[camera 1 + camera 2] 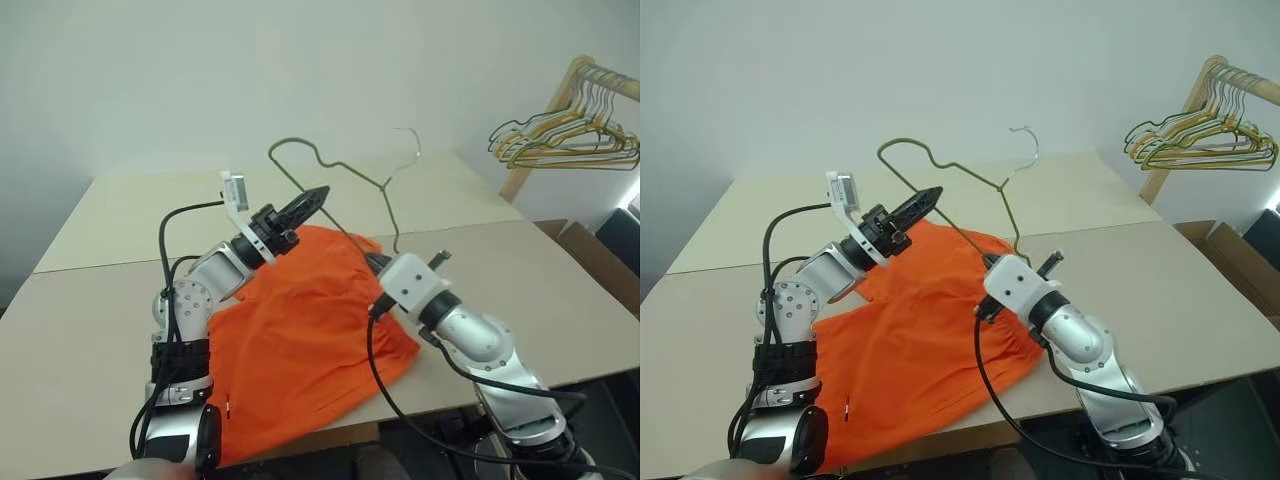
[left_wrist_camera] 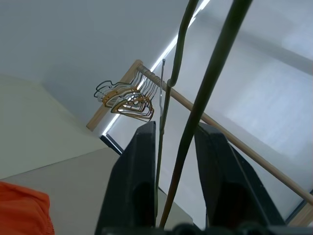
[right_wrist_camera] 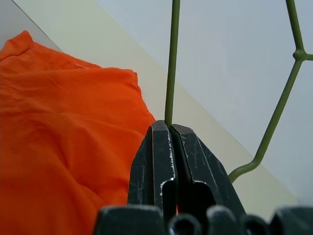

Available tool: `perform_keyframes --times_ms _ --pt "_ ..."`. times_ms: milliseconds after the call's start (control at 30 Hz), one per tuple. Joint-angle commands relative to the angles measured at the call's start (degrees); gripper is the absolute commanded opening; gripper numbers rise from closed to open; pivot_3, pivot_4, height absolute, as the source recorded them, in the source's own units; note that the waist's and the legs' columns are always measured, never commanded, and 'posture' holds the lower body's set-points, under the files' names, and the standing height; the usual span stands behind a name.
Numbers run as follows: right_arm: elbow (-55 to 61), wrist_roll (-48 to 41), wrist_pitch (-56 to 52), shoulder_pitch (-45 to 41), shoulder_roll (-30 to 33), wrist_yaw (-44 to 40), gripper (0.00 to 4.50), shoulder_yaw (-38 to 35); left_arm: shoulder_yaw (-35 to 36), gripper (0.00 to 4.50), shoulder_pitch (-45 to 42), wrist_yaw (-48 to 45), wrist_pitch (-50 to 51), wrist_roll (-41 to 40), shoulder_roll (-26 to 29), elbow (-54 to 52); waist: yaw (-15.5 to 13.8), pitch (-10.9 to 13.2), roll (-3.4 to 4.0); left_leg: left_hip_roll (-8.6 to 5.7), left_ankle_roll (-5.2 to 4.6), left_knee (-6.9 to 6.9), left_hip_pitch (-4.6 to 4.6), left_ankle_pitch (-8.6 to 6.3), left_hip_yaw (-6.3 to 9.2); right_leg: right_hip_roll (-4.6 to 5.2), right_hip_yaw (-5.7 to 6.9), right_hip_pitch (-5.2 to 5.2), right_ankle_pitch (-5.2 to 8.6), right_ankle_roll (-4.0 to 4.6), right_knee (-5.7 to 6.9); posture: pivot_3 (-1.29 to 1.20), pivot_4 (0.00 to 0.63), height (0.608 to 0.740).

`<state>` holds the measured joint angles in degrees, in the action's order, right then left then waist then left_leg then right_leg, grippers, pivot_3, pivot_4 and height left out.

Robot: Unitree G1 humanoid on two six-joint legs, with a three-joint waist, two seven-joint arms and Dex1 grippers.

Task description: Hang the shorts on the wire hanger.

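- A plain test room or lab: bare white walls (image 1: 300, 70).
- Two pale worktops (image 1: 560, 290) pushed together.
- A wooden rail (image 1: 1225, 75) carrying spare wire hangers (image 1: 1200, 140).
- A cardboard box (image 1: 585, 250) beside the worktop.

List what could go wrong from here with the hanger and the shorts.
1. The right hand pinches the thin wire hanger at one spot only; the wire could twist or slip.
2. In the left wrist view the wire passes between the left hand fingers with a gap showing, so that grip may not be secure.
3. The shorts lie flat on the table, reaching its front edge; tugging could drag them off.
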<state>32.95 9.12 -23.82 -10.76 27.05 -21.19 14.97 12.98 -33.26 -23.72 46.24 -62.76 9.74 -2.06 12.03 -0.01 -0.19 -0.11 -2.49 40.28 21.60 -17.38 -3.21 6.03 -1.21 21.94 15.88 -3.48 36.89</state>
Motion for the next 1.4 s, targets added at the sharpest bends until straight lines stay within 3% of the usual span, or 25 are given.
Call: perform_keyframes --times_ms 33,200,300,467,633,667,767,833,900,1000,1100,1400 --pt "0.55 1.89 1.89 -1.36 -1.19 1.00 0.00 -0.44 0.86 0.03 -1.25 -0.05 -1.60 0.46 -0.31 -0.25 0.00 0.00 0.00 0.00 0.00 0.00 0.00 0.00 0.01 0.00 0.00 0.00 0.00 0.00 0.00 -0.25 0.000 0.740" --pt "-0.55 4.72 3.06 -1.85 -2.05 1.43 0.00 -0.08 0.13 0.03 -1.02 -0.39 -2.90 2.70 -0.44 -0.72 -0.03 0.00 0.00 -0.01 0.03 0.00 0.00 0.02 0.02 0.01 0.00 0.00 0.00 0.00 0.01 -0.25 0.000 0.740" --pt "-0.97 6.08 3.88 -2.08 -1.86 0.83 0.76 0.18 -1.00 0.00 -0.95 -1.19 -4.63 5.33 -0.09 -1.36 -0.02 0.00 0.00 -0.02 0.06 0.00 0.01 0.03 0.02 0.01 0.00 0.00 0.00 0.00 0.00 -0.25 0.000 0.740" --pt "-1.02 5.48 4.86 -2.06 -2.54 0.48 2.50 -1.69 -1.18 0.00 -2.81 -3.82 -8.34 10.46 2.00 0.70 0.00 0.00 0.00 -0.01 0.05 -0.01 0.00 0.03 0.02 0.00 0.00 0.01 0.00 0.00 0.01 -0.24 0.000 0.740" --pt "1.01 -6.94 1.93 -1.25 -2.71 -5.82 4.26 -9.78 1.05 0.00 -5.50 -9.05 -8.75 10.38 5.97 3.88 -0.10 0.00 0.00 -0.01 0.05 -0.01 0.01 0.03 0.03 -0.02 0.02 0.01 0.00 0.00 0.01 -0.24 0.000 0.740" --pt "2.18 -19.18 -6.06 -2.30 -1.89 -11.04 4.48 -15.85 2.32 0.00 -6.29 -10.92 -8.10 9.34 7.78 4.48 -0.15 0.00 0.00 -0.01 0.00 -0.01 0.00 0.00 0.05 -0.01 0.04 -0.01 0.00 0.00 0.00 -0.23 0.000 0.740" --pt "2.45 -44.62 -20.75 -5.63 3.87 -21.91 4.48 -29.36 5.78 0.00 -7.42 -17.89 -5.37 4.80 12.97 5.16 -0.03 0.02 0.00 0.02 -0.03 -0.02 0.07 -0.01 0.07 0.01 0.09 -0.06 0.00 0.00 0.12 -0.23 0.000 0.740" --pt "-0.03 -53.07 -25.33 -7.33 9.28 -27.21 4.48 -32.88 7.45 0.00 -7.32 -23.41 -2.21 0.53 16.04 5.38 0.08 0.03 0.01 0.04 -0.13 -0.02 0.04 -0.07 0.09 0.01 0.14 -0.07 0.00 0.00 0.15 -0.24 0.000 0.740" --pt "-1.92 -56.75 -28.31 -8.07 15.89 -33.62 4.48 -32.38 8.81 0.00 -7.04 -29.51 0.67 -3.14 18.74 6.04 0.01 0.03 0.01 0.05 -0.43 -0.05 0.00 -0.25 0.18 -0.02 0.17 -0.10 0.00 -0.01 0.08 -0.23 0.000 0.740" --pt "-6.12 -59.43 -29.93 -8.75 19.97 -38.31 4.48 -29.55 9.21 0.00 -6.86 -39.01 3.47 -6.82 21.85 5.83 -0.17 0.06 -0.05 0.05 -0.47 -0.04 -0.09 -0.27 0.22 -0.02 0.22 -0.25 0.02 -0.03 -0.23 -0.23 0.000 0.740" --pt "-11.83 -66.03 -34.45 -11.70 19.04 -40.63 4.48 -28.54 8.65 0.00 -7.38 -43.70 4.99 -8.00 23.15 6.23 -0.37 0.09 -0.07 0.07 -0.55 -0.06 -0.58 -0.33 0.22 -0.02 0.23 -0.95 0.04 -0.05 -0.65 -0.22 0.000 0.740" --pt "-13.02 -68.62 -38.10 -15.80 15.91 -38.51 4.48 -21.56 7.40 0.00 -8.60 -44.02 5.01 -7.83 21.42 5.35 -1.90 0.08 -0.07 0.04 -0.39 -0.19 -0.45 -0.24 0.36 0.07 0.22 -0.79 0.03 -0.05 -0.64 -0.21 0.000 0.740"
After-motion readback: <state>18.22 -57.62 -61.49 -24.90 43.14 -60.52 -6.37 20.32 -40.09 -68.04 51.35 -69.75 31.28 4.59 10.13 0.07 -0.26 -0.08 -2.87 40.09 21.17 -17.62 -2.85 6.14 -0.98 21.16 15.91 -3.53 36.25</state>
